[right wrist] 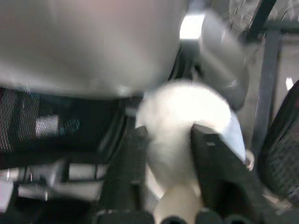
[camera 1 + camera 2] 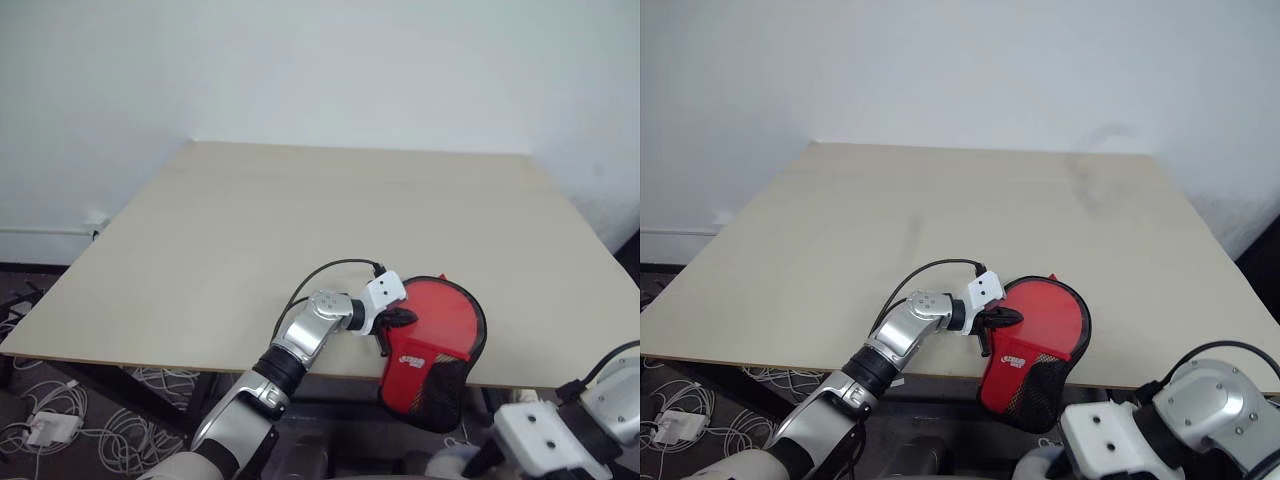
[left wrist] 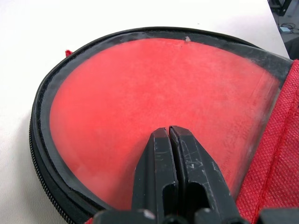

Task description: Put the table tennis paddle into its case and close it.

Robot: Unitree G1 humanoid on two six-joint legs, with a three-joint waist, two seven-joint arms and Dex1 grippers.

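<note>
Paddle [image 3: 154, 98] is seated in the open case [image 2: 432, 352] at the worktop [image 2: 300, 230] near edge, pinned by the left gripper [image 3: 169, 133], jaws together; right gripper [image 1: 163, 135], jaws apart, should be brought to the flap.

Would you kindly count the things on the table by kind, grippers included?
Paddle: 1
Case: 1
Grippers: 2, left gripper and right gripper
Total: 4

Red paddle-shaped case [image 2: 435, 345] laid at the table's near edge, mesh-pocketed end overhanging, red-faced table tennis paddle [image 3: 154, 107] seated inside its unzipped black rim
</note>
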